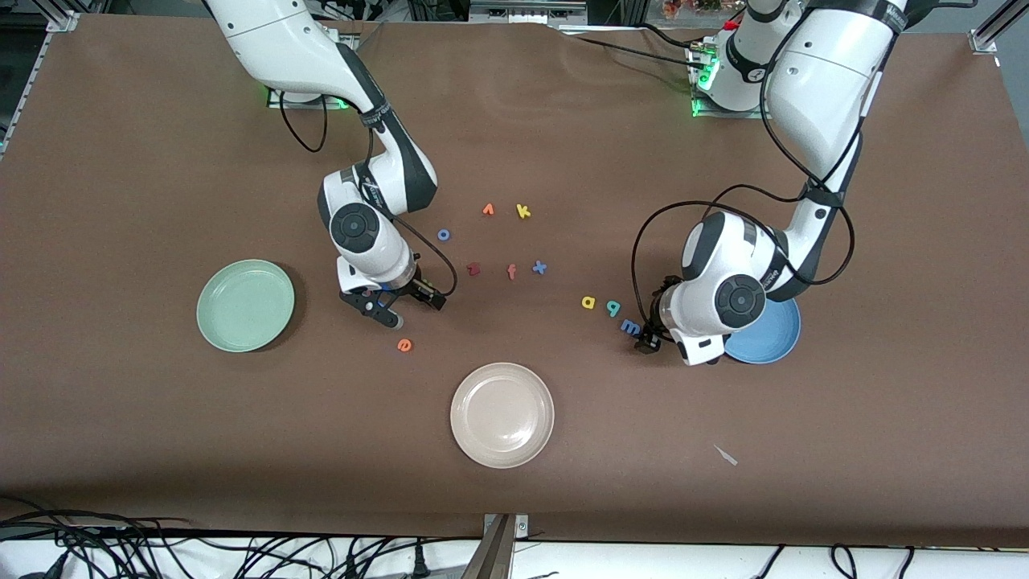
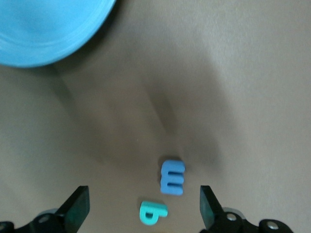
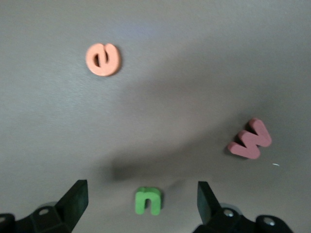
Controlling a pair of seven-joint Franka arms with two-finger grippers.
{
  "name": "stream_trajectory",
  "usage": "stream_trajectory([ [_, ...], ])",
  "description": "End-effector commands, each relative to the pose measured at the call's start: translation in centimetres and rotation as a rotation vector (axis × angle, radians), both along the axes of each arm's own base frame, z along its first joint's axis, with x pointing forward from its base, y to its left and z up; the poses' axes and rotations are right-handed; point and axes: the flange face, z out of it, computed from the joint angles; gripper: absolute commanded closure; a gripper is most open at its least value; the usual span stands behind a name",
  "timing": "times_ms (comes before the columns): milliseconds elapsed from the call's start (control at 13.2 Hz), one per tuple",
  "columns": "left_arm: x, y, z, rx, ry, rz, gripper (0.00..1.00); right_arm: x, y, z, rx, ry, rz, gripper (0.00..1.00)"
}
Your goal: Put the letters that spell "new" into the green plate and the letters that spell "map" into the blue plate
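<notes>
My right gripper [image 1: 378, 311] [image 3: 141, 194] hangs open low over the table beside the green plate [image 1: 245, 305]. The green n [image 3: 148, 200] lies between its fingers, untouched. The salmon-red w [image 3: 250, 139] and the orange e [image 1: 404, 345] [image 3: 103, 59] lie close by. My left gripper [image 1: 648, 339] [image 2: 142, 199] is open too, next to the blue plate [image 1: 770, 336] [image 2: 39, 34], which its arm partly hides. The blue m [image 1: 631, 326] [image 2: 172, 177] and teal p [image 1: 613, 306] [image 2: 153, 213] lie between its fingers on the table. The yellow a [image 1: 588, 302] lies beside the p.
A beige plate [image 1: 502, 414] sits nearer the front camera, mid-table. Stray letters lie mid-table: blue o [image 1: 443, 235], an orange letter [image 1: 488, 210], yellow k [image 1: 523, 211], dark red z [image 1: 473, 268], orange f [image 1: 511, 272], blue x [image 1: 539, 268]. A small pale scrap [image 1: 726, 455] lies toward the front.
</notes>
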Motion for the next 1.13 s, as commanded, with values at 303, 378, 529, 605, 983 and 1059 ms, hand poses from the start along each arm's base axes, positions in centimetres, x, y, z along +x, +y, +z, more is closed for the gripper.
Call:
stream_trajectory([
  [303, 1.8, -1.7, 0.9, -0.018, -0.053, -0.033, 0.0, -1.7, 1.0, -1.2, -0.01, 0.021, -0.024, 0.12],
  [378, 1.5, -1.9, -0.4, -0.012, -0.036, -0.041, 0.01, -2.1, 1.5, -1.4, -0.012, 0.024, -0.019, 0.15],
  [529, 0.8, -3.1, -3.2, -0.006, -0.02, -0.059, 0.02, -2.3, 1.6, -1.7, -0.016, 0.028, -0.015, 0.21],
  [605, 0.9, -3.5, -3.9, -0.007, -0.032, -0.061, 0.02, -2.2, 1.6, -1.7, -0.014, 0.026, -0.016, 0.26],
  [983, 0.5, -4.3, -5.3, -0.007, -0.042, -0.072, 0.03, -2.1, 1.5, -1.7, -0.012, 0.027, -0.017, 0.67],
  [1059, 0.6, -4.3, -5.0, -0.008, -0.047, -0.074, 0.05, -2.1, 1.5, -1.7, -0.012, 0.027, -0.017, 0.75],
])
